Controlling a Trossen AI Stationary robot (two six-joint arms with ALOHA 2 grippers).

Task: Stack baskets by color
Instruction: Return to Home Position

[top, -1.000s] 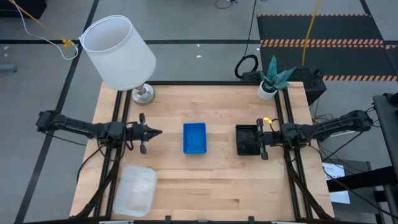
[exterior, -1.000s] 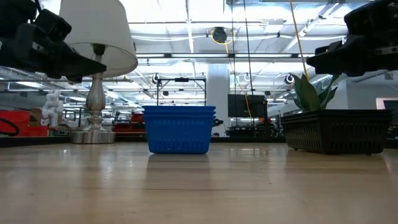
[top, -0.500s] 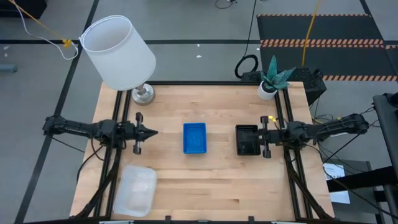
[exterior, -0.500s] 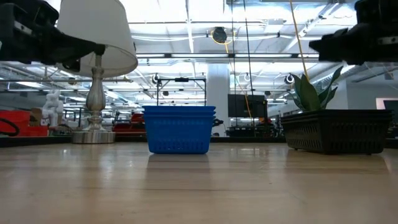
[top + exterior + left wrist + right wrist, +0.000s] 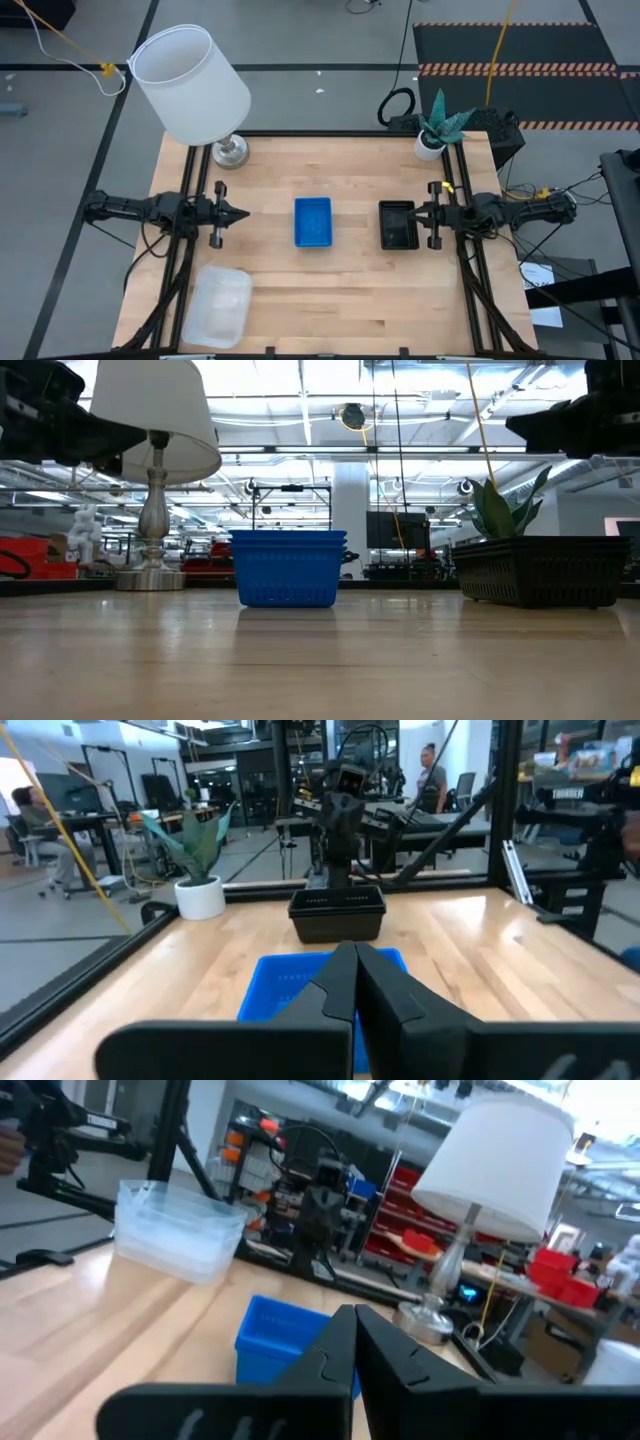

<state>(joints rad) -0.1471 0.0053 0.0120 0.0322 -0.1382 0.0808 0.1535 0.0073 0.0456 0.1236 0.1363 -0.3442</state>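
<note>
A blue basket stack [image 5: 312,221] rests on its bottom at the table's middle; its layered rims show in the low view [image 5: 287,568]. A black basket [image 5: 397,224] stands to its right, and a clear basket [image 5: 222,305] sits at the near left corner. My left gripper [image 5: 245,214] hovers shut and level, left of the blue stack, pointing at it. My right gripper [image 5: 417,213] hovers shut above the black basket's right edge, pointing left. Both sets of fingers [image 5: 352,955] [image 5: 352,1320] are closed with nothing between them.
A lamp with a white shade [image 5: 190,85] stands on its metal base [image 5: 230,152] at the far left. A potted plant [image 5: 437,130] is at the far right corner. Bare wood lies between the baskets and along the near edge.
Both arms have drawn back and risen a little. My left gripper has moved toward the table's left edge, away from the blue stack. My right gripper has moved toward the right edge, off the black basket. Both stayed shut. The baskets have not moved.
</note>
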